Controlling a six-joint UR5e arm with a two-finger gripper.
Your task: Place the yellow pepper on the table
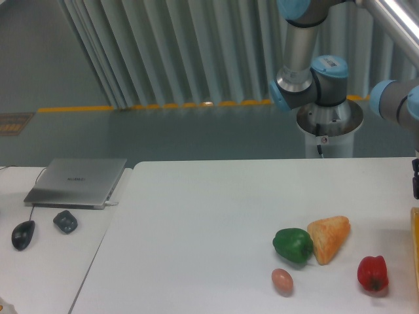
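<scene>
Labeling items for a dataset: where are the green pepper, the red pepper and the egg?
green pepper (292, 244), fixed camera, middle of its top.
red pepper (372, 273), fixed camera, centre of body.
egg (282, 280), fixed camera, centre.

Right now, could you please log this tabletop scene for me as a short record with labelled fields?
table: white table, rounded corner at left
green pepper: touching the orange bread wedge
red pepper: near the right edge, standing apart
egg: small brownish egg in front of the green pepper
yellow pepper: only a yellow sliver at the right frame edge; identity unclear
arm: base behind the table
fingers: cropped at right edge, state unclear
side desk: laptop, mouse
</scene>
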